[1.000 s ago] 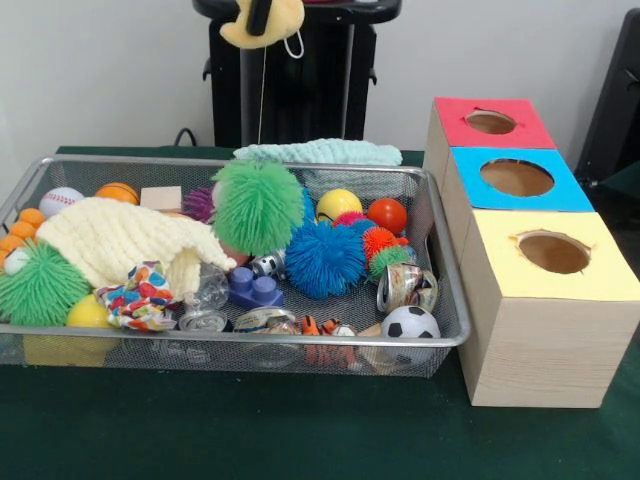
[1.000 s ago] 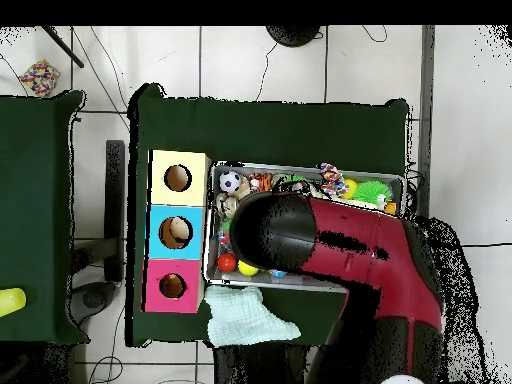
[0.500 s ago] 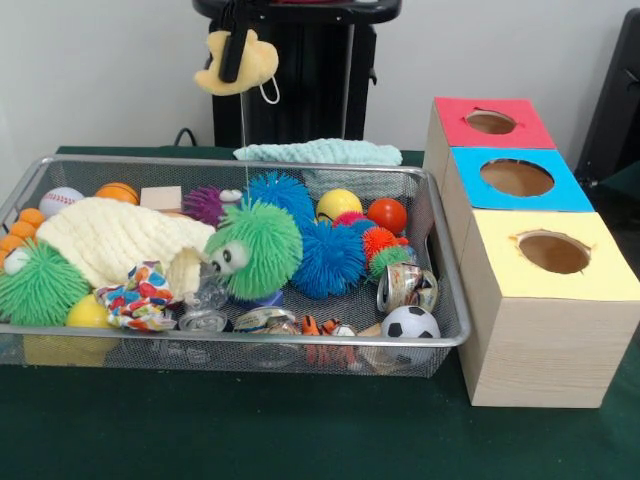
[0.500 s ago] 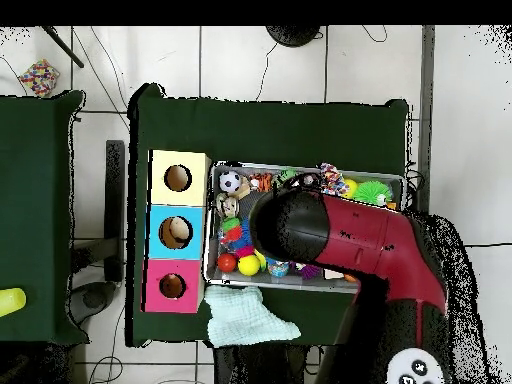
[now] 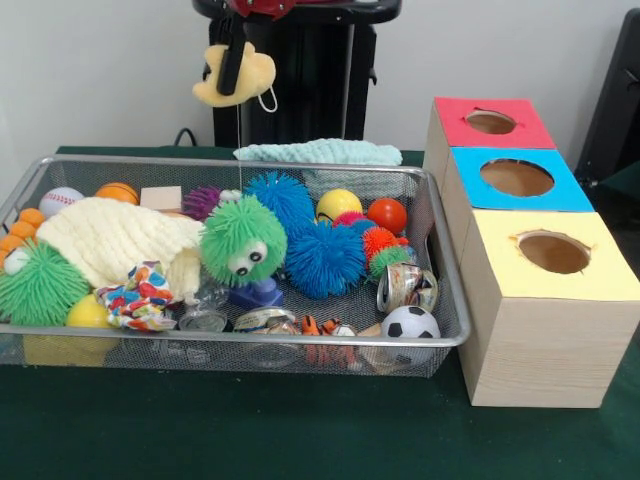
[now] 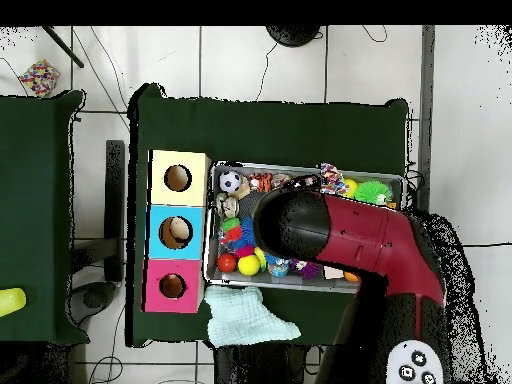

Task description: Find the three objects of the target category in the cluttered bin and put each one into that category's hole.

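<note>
My gripper [image 5: 232, 82] hangs high above the bin's back rim, shut on a yellow plush toy [image 5: 259, 72]; one black finger crosses the toy's front. A thin string drops from the toy toward the bin. Below it a green fuzzy ball with eyes [image 5: 243, 240] hangs on the string over the clutter in the wire bin [image 5: 250, 338]. To the right stand the three wooden boxes with holes: red [image 5: 490, 122], blue [image 5: 517, 178], yellow [image 5: 553, 252]. In the overhead view the red arm [image 6: 340, 235] covers the bin's middle and hides the gripper.
The bin also holds a cream knitted cloth [image 5: 110, 240], a blue fuzzy ball [image 5: 325, 260], a green spiky ball [image 5: 40, 285], a soccer ball [image 5: 410, 322], a red ball [image 5: 387, 214] and several smaller items. A teal cloth [image 5: 318, 152] lies behind the bin.
The gripper with the yellow plush toy has moved left and a little lower. The green fuzzy ball has sunk closer to the pile in the bin and turned its eyes forward.
</note>
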